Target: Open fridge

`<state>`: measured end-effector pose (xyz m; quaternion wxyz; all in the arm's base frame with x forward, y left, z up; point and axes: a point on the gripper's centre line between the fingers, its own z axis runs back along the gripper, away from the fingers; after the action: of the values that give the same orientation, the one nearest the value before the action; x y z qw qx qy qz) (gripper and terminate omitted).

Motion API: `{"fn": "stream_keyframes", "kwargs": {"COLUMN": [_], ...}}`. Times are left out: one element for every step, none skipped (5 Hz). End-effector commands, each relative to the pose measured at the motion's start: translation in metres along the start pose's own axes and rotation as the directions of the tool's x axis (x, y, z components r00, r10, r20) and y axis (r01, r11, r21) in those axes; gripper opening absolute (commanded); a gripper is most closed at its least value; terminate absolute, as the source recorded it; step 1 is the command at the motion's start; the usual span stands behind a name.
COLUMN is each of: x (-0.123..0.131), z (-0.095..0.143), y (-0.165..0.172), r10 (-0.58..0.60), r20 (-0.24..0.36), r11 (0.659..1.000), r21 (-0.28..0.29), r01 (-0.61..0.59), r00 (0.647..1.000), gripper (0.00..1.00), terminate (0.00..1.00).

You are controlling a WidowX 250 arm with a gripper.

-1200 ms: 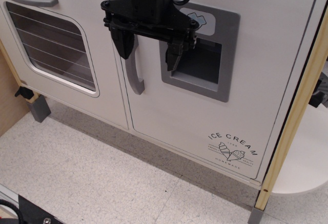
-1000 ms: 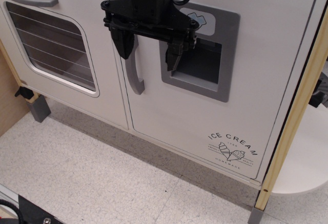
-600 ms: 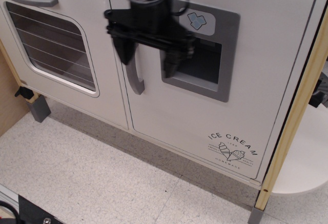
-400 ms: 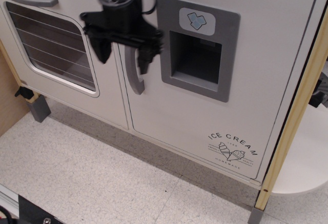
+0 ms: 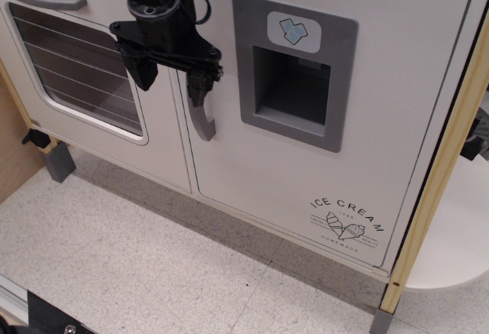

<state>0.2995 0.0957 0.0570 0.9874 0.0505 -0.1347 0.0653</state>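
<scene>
Jaws: gripper (image 5: 168, 74) spread wide, holding nothing; one finger over the oven door (image 5: 76, 66), the other at the handle (image 5: 200, 116).
Fridge (image 5: 321, 120): shut, at 3 o'clock of the gripper.
Risk: closing here likely misses or clips the handle; off-centre.
Writing: "ICE CREAM" (image 5: 348, 212); smaller print unreadable.

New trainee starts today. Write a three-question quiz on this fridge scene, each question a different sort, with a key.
1. True or false: the fridge door is shut.
2. Which way does the fridge handle run? A) vertical B) horizontal
3. Fill in: the gripper is ____, one finger over the oven door, the other over the fridge handle.

Key: 1 true; 2 A; 3 open.
</scene>
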Motion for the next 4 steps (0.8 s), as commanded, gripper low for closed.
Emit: {"fn": "stream_keyframes", "kwargs": {"x": [0.025,0.029,0.037,0.041], "z": [-0.010,-0.017,-0.020,-0.025], "y": [0.004,-0.004,-0.007,-0.008], "r10": [-0.034,-0.051,-0.031,-0.060], "r20": [0.094,0.116,0.152,0.171], "r11": [0.999,0.999,1.000,0.998], "r21": [0.009,0.006,0.005,-0.008], "r01": [0.033,0.051,0.031,0.062], "r00": [0.995,0.992,0.988,0.983], "gripper": [1.00,1.00,1.00,1.00], "terminate": [0.00,0.00,0.00,0.00]}}
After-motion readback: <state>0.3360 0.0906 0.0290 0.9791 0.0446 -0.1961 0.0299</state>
